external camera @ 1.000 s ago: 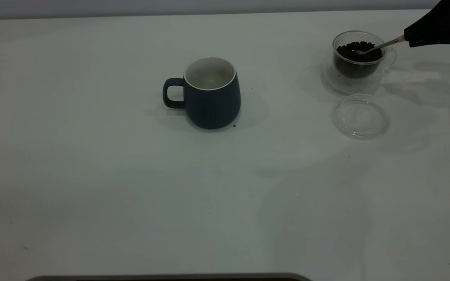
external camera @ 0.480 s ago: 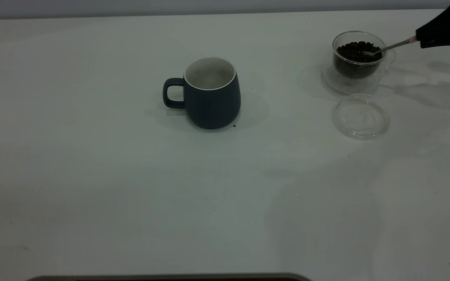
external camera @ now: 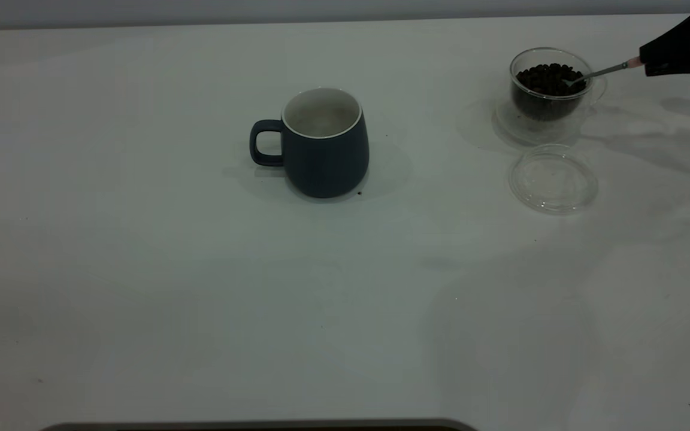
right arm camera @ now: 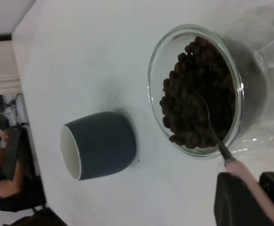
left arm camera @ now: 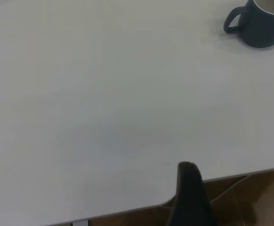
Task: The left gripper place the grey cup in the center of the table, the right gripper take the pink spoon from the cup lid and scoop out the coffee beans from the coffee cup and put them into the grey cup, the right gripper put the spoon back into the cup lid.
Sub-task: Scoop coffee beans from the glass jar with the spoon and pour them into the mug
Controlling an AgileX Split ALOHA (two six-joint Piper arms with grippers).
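Note:
The grey cup [external camera: 325,143] stands upright at the table's middle, handle to the left; it also shows in the left wrist view [left arm camera: 261,22] and the right wrist view [right arm camera: 99,145]. The coffee cup [external camera: 548,90] with coffee beans [external camera: 550,78] stands on its saucer at the far right. My right gripper [external camera: 650,60] is shut on the pink spoon [external camera: 605,70], whose metal bowl dips into the beans [right arm camera: 198,113]; the pink handle [right arm camera: 250,181] sits between the jaws. The cup lid [external camera: 553,178] lies empty in front of the coffee cup. One finger of my left gripper [left arm camera: 189,197] shows over the table's edge, far from the cup.
The white table [external camera: 201,287] spreads wide to the left and front. A few dark specks lie on it, one by the grey cup's base [external camera: 359,193]. The table's edge and floor show in the left wrist view [left arm camera: 250,197].
My right gripper has drawn back to the right with the spoon; the spoon's bowl has slid from the middle of the beans toward the cup's right rim. The grey cup has not moved.

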